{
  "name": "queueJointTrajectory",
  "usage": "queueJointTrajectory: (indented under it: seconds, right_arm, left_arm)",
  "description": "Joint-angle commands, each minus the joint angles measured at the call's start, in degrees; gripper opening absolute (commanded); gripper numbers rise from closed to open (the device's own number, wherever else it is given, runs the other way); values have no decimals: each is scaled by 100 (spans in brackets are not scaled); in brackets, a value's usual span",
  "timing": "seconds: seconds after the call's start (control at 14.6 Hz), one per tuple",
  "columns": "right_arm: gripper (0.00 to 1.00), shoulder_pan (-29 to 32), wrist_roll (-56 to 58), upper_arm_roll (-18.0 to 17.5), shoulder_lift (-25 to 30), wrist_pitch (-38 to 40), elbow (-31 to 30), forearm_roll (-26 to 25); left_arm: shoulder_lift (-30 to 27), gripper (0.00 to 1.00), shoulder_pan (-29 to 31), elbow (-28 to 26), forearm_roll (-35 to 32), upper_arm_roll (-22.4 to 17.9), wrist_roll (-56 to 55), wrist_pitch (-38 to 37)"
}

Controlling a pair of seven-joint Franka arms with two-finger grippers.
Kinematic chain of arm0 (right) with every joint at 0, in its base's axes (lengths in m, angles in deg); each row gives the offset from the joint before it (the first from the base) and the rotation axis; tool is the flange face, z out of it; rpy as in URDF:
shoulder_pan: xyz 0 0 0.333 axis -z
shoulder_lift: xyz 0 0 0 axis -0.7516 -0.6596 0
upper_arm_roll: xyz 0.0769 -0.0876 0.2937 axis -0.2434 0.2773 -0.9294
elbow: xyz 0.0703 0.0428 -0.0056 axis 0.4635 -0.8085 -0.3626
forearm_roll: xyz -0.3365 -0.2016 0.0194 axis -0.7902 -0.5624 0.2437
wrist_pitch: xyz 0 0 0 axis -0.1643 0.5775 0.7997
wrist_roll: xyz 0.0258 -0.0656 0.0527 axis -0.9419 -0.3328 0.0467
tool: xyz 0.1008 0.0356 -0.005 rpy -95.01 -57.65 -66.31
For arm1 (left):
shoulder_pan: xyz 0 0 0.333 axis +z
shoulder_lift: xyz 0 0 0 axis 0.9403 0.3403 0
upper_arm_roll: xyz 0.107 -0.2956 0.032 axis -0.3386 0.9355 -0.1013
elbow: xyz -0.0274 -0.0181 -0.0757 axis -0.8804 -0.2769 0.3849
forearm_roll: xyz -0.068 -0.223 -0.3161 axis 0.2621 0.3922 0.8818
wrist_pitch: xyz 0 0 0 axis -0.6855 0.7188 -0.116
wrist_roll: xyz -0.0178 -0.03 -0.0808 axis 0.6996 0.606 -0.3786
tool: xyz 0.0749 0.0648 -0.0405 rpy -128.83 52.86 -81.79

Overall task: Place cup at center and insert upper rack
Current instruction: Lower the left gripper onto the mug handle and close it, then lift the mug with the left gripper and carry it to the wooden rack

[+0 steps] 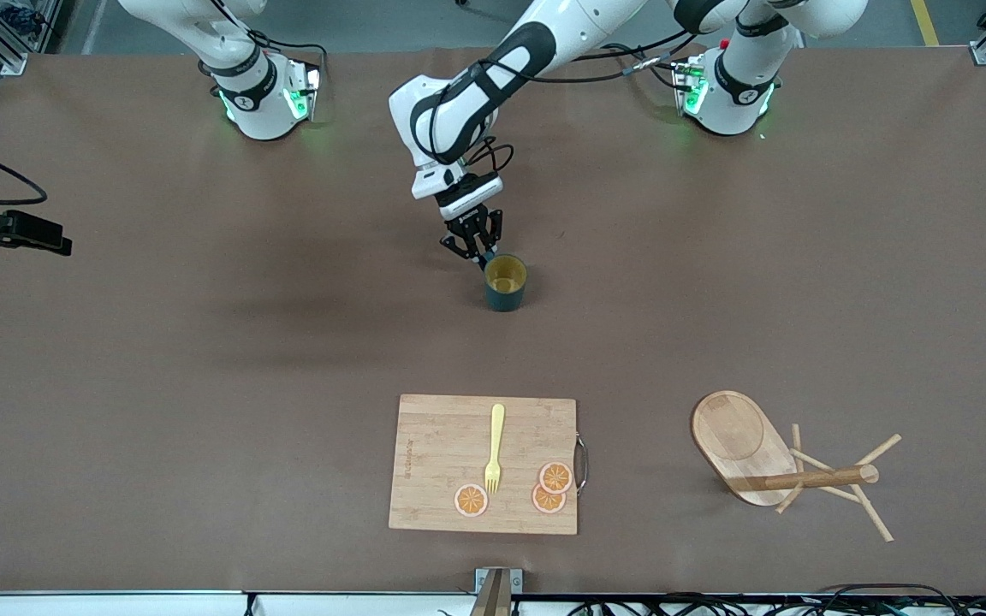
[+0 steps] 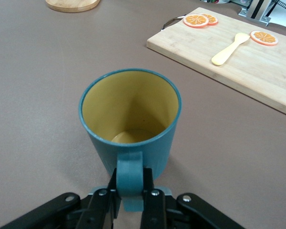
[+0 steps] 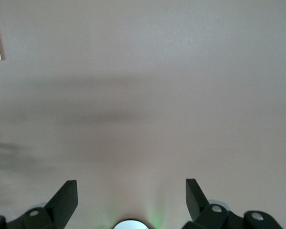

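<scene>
Left wrist view: left gripper fingers pinch the cup handle; right gripper fingers spread.

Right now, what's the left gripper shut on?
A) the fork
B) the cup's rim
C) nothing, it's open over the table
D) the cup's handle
D: in the left wrist view the left gripper pinches the loop handle of the cup, which stands upright on the table.
</scene>
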Motion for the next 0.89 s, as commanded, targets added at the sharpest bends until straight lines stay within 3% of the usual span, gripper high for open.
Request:
queueJointTrajectory:
  seconds: [0.0, 0.27, 0.55, 0.82]
  right_arm:
    - [100, -68, 64, -96, 195, -210, -172, -88]
    - [100, -60, 73, -52, 169, -386, -181, -106]
    - [100, -43, 29, -61, 160, -449, -164, -54]
    - [100, -78, 29, -61, 520, -132, -172, -10]
  left_arm:
    - [-71, 0, -27, 236, 62, -43, 281, -119]
    - [-658, 0, 403, 579, 1062, -43, 1027, -119]
    - [-1625, 0, 1220, 580, 2529, -34, 2484, -119]
    - [-2074, 0, 2098, 895, 3883, -25, 3680, -119]
